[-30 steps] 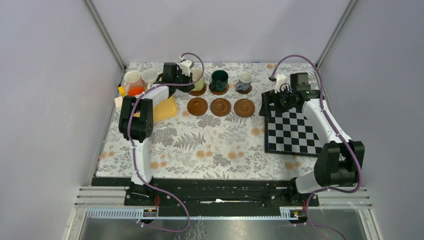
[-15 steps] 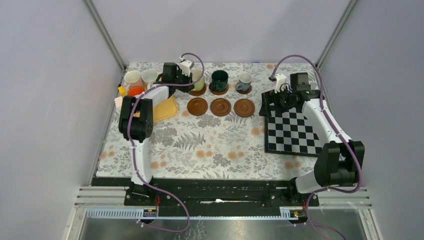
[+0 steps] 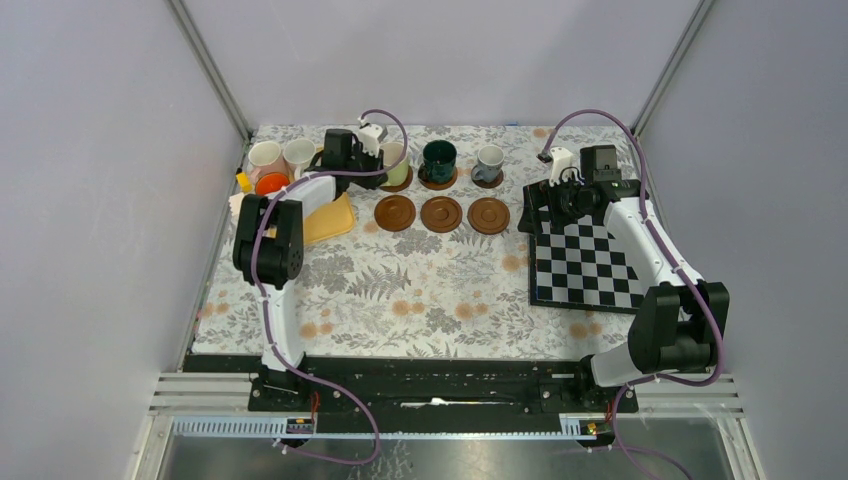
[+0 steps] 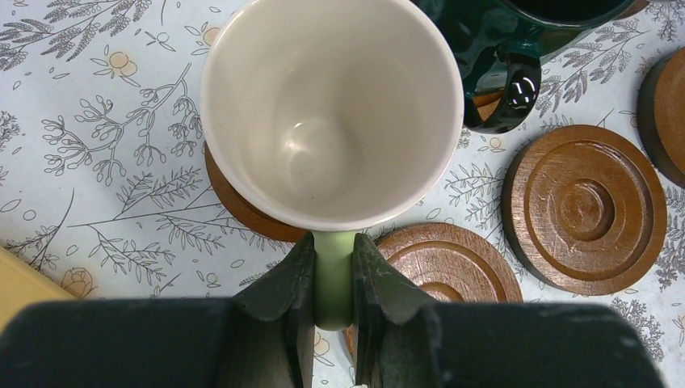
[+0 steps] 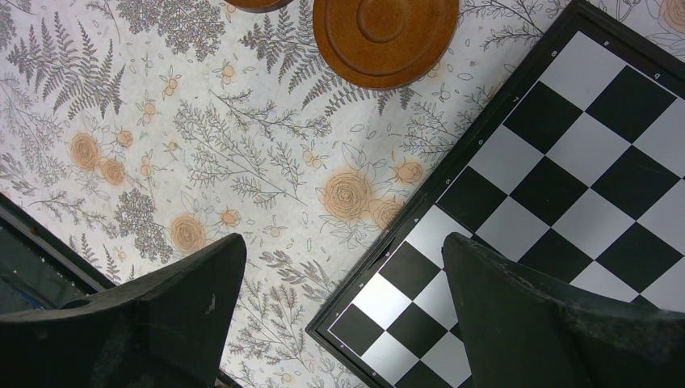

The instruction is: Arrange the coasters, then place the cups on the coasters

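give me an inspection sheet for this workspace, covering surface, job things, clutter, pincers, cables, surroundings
surface: floral tablecloth, no spill seen
coasters: six coasters in two rows, the near three bare
cups: pale green cup, dark green cup and grey cup over the far row; pink cup, white cup and orange cup off coasters at the far left corner
clutter: chessboard on the right; yellow tray on the left
pincers: left pincer shut on the pale green cup's handle; right pincer open, empty, above the chessboard's edge
cables: purple cables arc above both wrists
surroundings: grey walls and metal frame; nothing else seen
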{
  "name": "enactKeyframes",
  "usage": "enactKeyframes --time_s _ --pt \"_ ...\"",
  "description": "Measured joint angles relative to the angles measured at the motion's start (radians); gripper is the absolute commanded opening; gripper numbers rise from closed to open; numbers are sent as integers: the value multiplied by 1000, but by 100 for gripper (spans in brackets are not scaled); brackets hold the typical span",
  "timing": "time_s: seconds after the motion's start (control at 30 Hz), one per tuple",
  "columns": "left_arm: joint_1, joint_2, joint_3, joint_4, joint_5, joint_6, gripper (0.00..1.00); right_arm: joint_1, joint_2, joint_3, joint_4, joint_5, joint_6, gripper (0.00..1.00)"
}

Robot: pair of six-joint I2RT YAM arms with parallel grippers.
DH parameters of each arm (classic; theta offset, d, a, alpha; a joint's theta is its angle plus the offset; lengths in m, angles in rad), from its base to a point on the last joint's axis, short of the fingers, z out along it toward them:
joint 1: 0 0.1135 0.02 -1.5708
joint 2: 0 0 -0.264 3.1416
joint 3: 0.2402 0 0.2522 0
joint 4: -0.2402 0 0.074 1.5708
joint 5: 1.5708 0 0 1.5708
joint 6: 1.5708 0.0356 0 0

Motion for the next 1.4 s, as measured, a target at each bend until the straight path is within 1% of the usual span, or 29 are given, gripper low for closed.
enactKeyframes --time_s 0.07,0.17,0.23,0.47,0.53,0.63,0.7,0.8,0.87,1.13,1.4 --pt "0 -2 -3 -1 0 0 0 0 0 0 0 0 0 98" --pt "3 -3 -4 0 0 0 16 0 0 0 0 0 0 98" --pt "4 -3 -4 -1 -1 0 22 0 0 0 0 0 0 98" --pt "6 -3 -4 9 -6 0 24 0 0 0 0 0 0 98" --pt "6 -3 -3 10 -9 0 26 0 0 0 0 0 0 98" --pt "6 -3 -2 10 -12 -1 34 0 0 0 0 0 0 98" --pt "7 -3 2 9 -12 -2 41 0 0 0 0 0 0 98" --pt "7 -3 10 10 -15 -2 48 0 0 0 0 0 0 98" --pt "8 -3 10 12 -17 -3 51 0 0 0 0 0 0 98" --pt "8 -3 10 17 -19 -4 50 0 0 0 0 0 0 98" --pt "8 -3 10 21 -20 -3 41 0 0 0 0 0 0 98"
